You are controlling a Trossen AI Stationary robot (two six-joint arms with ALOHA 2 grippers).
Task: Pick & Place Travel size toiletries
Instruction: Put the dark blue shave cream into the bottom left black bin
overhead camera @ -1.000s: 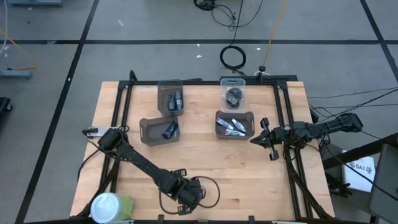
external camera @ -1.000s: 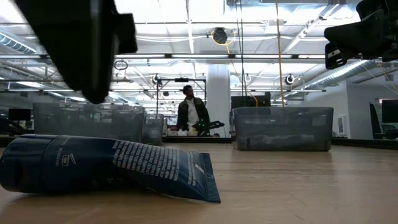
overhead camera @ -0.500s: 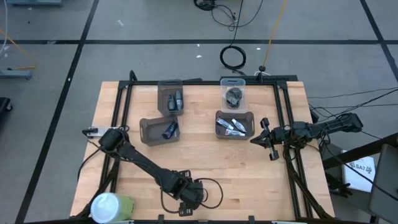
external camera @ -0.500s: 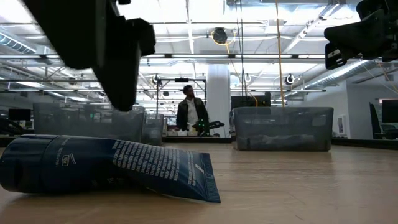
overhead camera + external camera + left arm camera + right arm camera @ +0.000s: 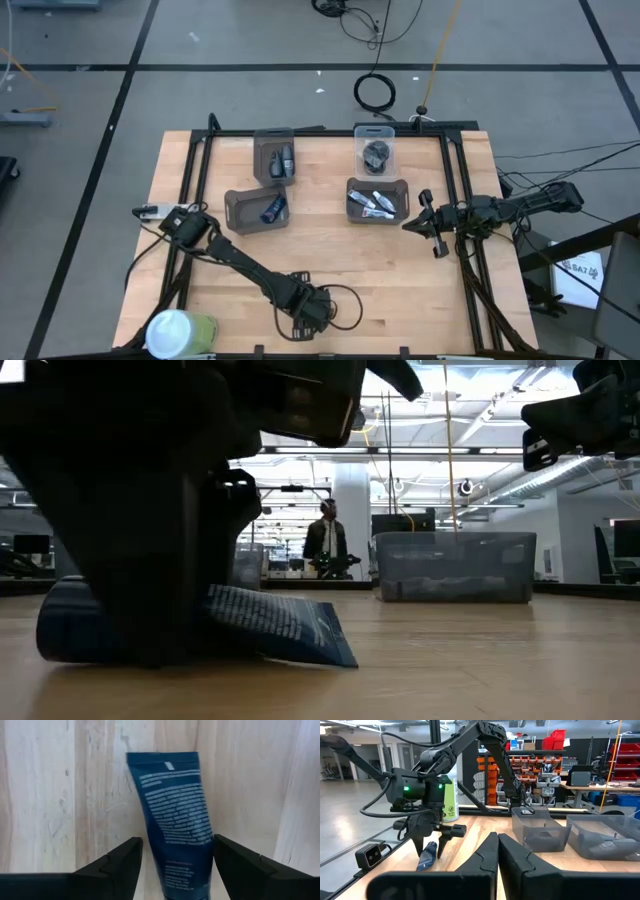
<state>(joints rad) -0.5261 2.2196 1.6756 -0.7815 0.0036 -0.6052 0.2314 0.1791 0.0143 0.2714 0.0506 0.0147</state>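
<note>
Left wrist view: the left end effector [image 5: 175,865], spread wide, straddles the blue tube [image 5: 172,815] (not yet gripped). Other toiletries [image 5: 375,203] already fill bins [image 5: 230,215].

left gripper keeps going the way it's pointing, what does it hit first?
The dark blue tube, lying flat on the table. The left gripper points down with open fingers straddling it; the remaining gap is unclear.

place: robotics lab/workshop | evidence: taped concrete floor [image 5: 80,110]; red parts bins [image 5: 555,740]; workbenches [image 5: 580,785]; ceiling strip lights [image 5: 470,455]
</note>
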